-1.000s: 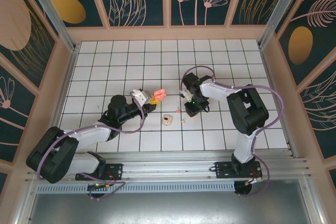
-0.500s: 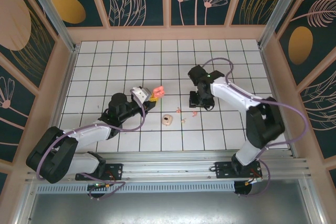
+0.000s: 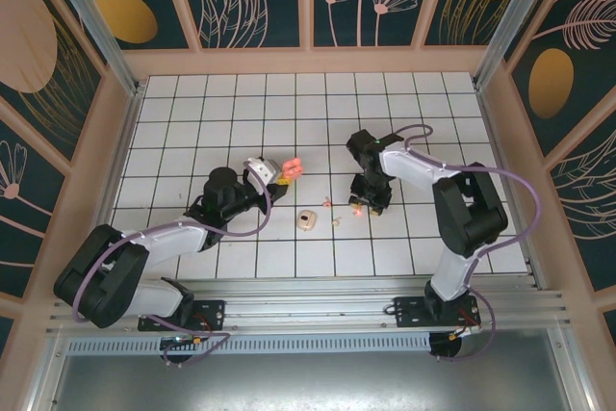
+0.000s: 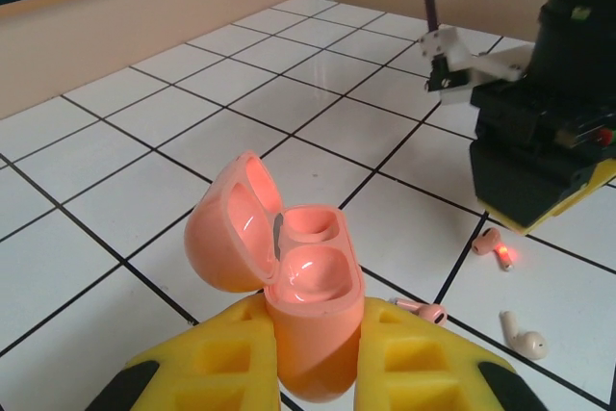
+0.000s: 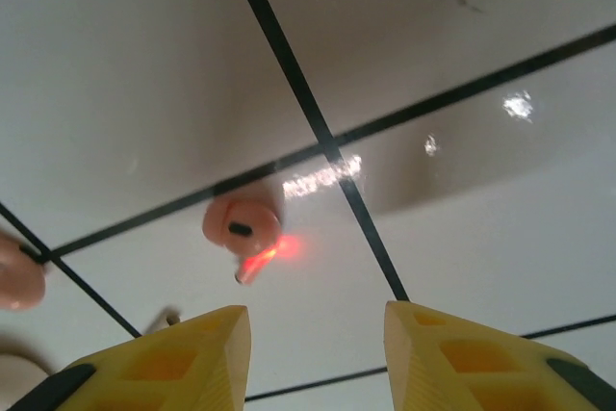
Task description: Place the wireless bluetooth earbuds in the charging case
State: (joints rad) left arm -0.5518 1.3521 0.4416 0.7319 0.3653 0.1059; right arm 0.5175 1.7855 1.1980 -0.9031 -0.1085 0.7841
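Logged the right gripper [image 3: 365, 202] low over the tiled table [image 3: 192, 113], right of centre, after a small shift up and to the right over the last second. Now poised directly above one salmon-pink earbud [image 5: 243, 223], a red light glowing at the bud's stem. Jaws part-spread, nothing between them, no contact with the bud visible. Taken as a re-aim rather than a retreat: lined up for a first pick, grip not yet made. Noted little change on the left side across the same second. Left gripper [image 4: 313, 358] clamped tight round the base of the salmon-pink charging case [image 4: 308, 286], held up off the tiles left of centre, lid hinged back, both wells seemingly empty. Counted two more loose buds on the tiles between the arms: a second salmon-pink earbud [image 4: 423, 311] nearest the held case, and a cream earbud [image 4: 525, 340] just to its right. Spotted also a cream case [image 3: 307, 220] lying near, between the arms, untouched. Judged the task barely begun: no bud seated yet. Next move likely a short drop and a gentle close; a small, smooth bud, easy to flick away on a slightly off-centre pinch.
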